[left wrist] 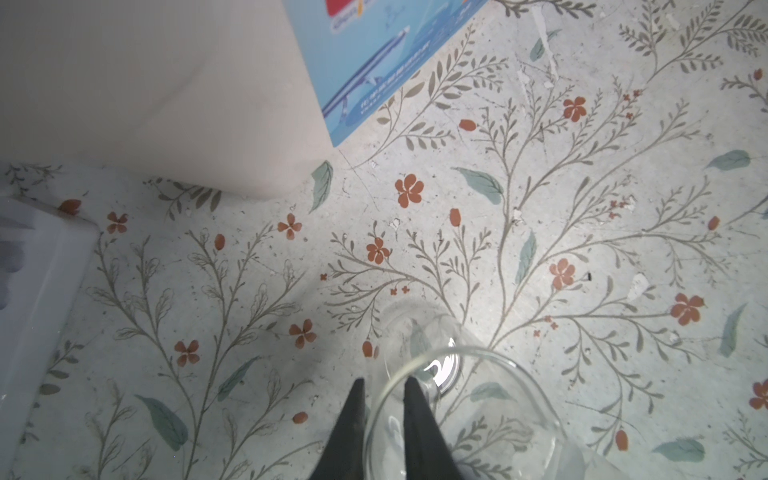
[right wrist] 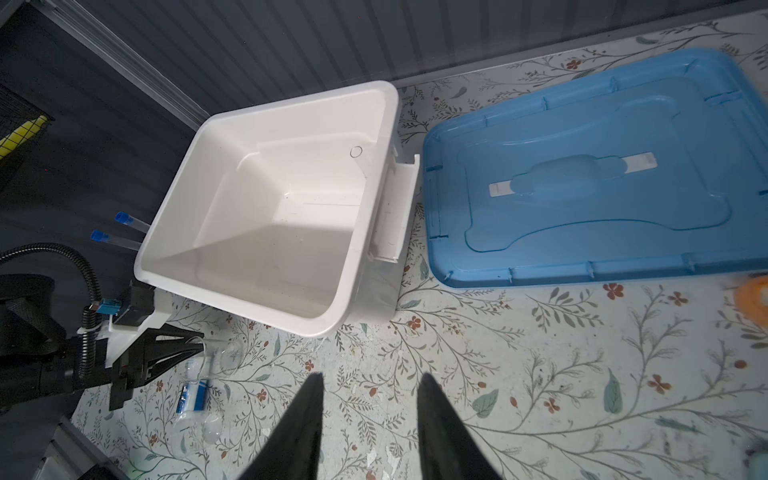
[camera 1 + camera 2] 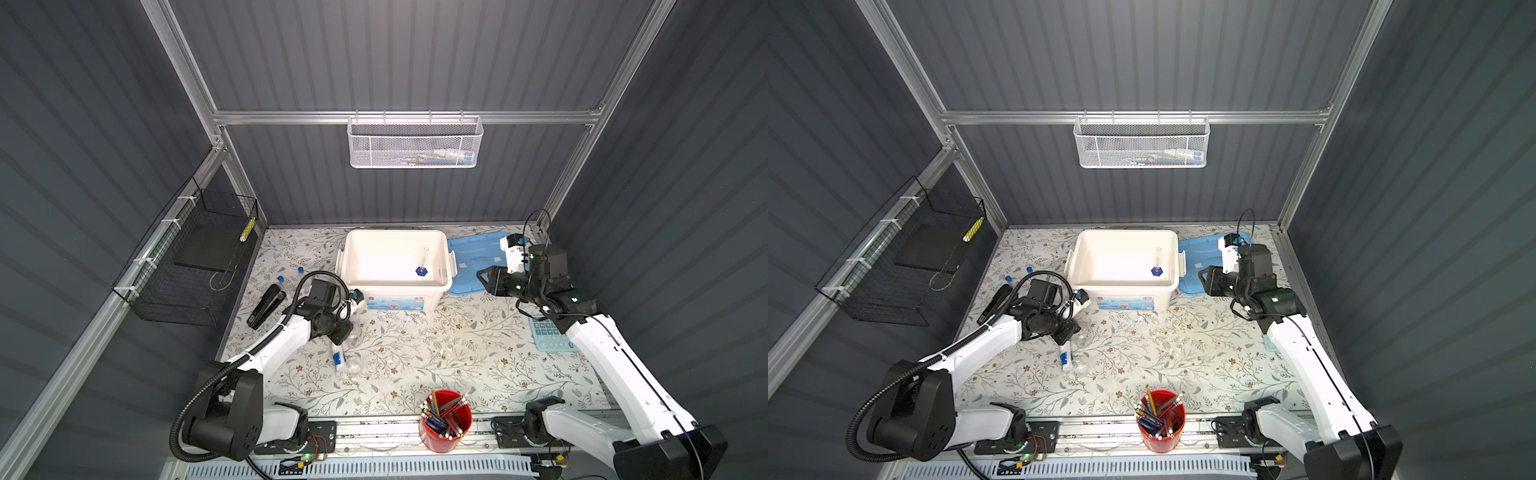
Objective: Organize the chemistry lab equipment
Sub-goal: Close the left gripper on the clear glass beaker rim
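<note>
My left gripper (image 1: 384,384) is closing on the rim of a clear glass beaker (image 1: 461,415), one finger inside and one outside; both top views show this beaker (image 3: 355,336) in front of the white bin's left corner. I cannot tell if it touches the table. A slim measuring cylinder (image 3: 422,270) with a blue hexagonal foot stands inside the bin. Two blue-capped tubes (image 3: 280,279) lie left of the bin. A clear round flask (image 2: 208,428) lies on the table beside a blue-and-white labelled item (image 3: 338,359). My right gripper (image 2: 371,378) hangs open and empty over the table near the blue lid.
The white bin (image 3: 395,287) sits at the back centre with its blue lid (image 3: 469,257) flat to its right. A black stapler (image 3: 266,305) lies at the left. A red cup of pencils (image 3: 444,419) stands at the front edge. A pale blue calculator (image 3: 548,336) lies under the right arm.
</note>
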`<state>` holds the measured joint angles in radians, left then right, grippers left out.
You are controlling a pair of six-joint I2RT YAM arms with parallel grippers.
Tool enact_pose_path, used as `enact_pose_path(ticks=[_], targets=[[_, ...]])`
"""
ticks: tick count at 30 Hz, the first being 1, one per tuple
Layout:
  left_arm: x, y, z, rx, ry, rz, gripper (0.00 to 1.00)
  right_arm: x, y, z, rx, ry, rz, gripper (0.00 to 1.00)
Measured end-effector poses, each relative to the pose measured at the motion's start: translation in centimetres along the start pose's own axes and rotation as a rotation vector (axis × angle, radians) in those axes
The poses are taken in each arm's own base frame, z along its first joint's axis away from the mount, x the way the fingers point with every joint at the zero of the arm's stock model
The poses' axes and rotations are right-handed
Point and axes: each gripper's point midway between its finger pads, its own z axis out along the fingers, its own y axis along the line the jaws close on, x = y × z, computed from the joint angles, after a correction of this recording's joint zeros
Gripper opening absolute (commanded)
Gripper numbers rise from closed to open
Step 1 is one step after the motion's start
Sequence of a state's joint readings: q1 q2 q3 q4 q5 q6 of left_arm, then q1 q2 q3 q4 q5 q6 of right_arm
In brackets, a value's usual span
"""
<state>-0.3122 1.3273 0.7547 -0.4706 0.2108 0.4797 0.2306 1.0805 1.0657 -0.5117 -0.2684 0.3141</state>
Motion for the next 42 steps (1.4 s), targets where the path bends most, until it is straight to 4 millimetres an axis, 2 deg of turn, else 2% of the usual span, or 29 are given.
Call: enact_pose_path(ticks=[28,42], targets=[[-0.5,0.2,-0.6,-0.019,-0.026,0.009,0.0,0.0,-0.1,0.1,-0.002,-0.004,0.002,0.39],[-1.0,-0.3,-2.2,-0.012,-0.051,0.025,0.0,0.0,0.1,0.1,-0.013,-0.001,0.02,0.39]])
